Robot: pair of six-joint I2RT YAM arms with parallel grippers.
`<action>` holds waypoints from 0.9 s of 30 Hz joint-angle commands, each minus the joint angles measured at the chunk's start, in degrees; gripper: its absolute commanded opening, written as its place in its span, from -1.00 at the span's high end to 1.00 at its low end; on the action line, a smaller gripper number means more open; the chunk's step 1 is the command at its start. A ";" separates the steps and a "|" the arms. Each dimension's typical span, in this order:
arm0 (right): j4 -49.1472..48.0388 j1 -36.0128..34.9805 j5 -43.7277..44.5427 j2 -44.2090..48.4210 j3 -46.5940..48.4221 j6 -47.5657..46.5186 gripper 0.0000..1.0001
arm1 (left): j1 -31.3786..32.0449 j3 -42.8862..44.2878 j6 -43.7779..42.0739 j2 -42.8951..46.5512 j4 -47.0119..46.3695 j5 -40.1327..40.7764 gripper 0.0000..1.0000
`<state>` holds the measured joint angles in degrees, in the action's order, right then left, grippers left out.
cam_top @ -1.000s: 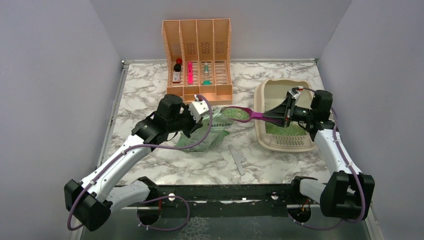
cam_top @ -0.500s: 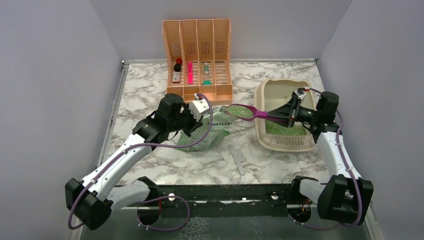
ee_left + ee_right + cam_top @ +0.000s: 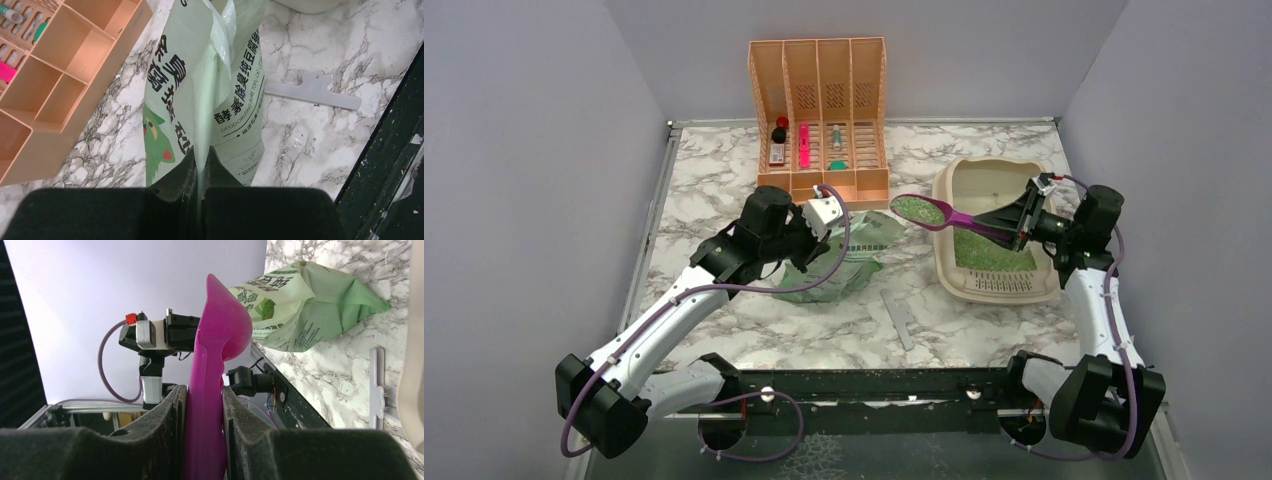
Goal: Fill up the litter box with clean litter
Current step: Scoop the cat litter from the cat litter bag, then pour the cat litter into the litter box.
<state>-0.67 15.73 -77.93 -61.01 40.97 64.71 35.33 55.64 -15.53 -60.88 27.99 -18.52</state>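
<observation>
1. The litter box [image 3: 980,183] sits on the right side of the marble table [image 3: 724,190], its slotted grille at the near end.
2. The clean litter [image 3: 987,255] lies as a grainy green layer over the near half of the box, against the grille. The far half shows bare beige floor.
3. More green granules fill the bowl of a purple scoop [image 3: 944,216]. The bowl hangs above the table just left of the box's left rim, and the handle slants across that rim to the right.
4. The right gripper [image 3: 1022,222] hovers over the box. In the right wrist view its jaws [image 3: 204,405] are drawn in tight on the scoop [image 3: 215,350] handle, with the foam pads [image 3: 170,415] pressed against both sides.
5. A pale green printed bag [image 3: 849,255] stands left of the scoop, near the table's middle.
6. The left gripper [image 3: 809,235] is at the bag's left side. In the left wrist view its jaws [image 3: 198,170] are all but closed, pinching a thin fold of the bag [image 3: 200,90].
7. A flat grey strip [image 3: 900,318] lies on the marble, nearer the arms than the bag.
8. A peach slatted file organizer [image 3: 819,110] stands at the far edge, with small items in its compartments, one of them pink.
</observation>
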 commanded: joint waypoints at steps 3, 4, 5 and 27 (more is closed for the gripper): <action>-7.72 4.21 -3.10 1.22 -1.18 5.26 0.99 | 0.26 2.07 0.53 0.75 -3.64 -3.68 1.00; -8.67 4.87 -3.15 0.93 -1.43 5.92 0.99 | 0.26 1.96 0.48 0.84 -3.64 -4.04 1.00; -9.93 5.54 -3.19 0.77 -1.58 6.50 0.99 | 0.26 1.87 0.42 0.86 -3.69 -4.45 1.00; -19.15 23.58 -0.33 -10.47 -1.51 8.90 0.99 | 0.26 1.59 -1.05 1.47 -3.22 -11.67 1.00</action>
<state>-17.54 37.69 -79.29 -69.76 38.39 74.74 35.24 55.64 -15.94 -60.86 29.39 -24.23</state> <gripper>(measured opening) 0.316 0.021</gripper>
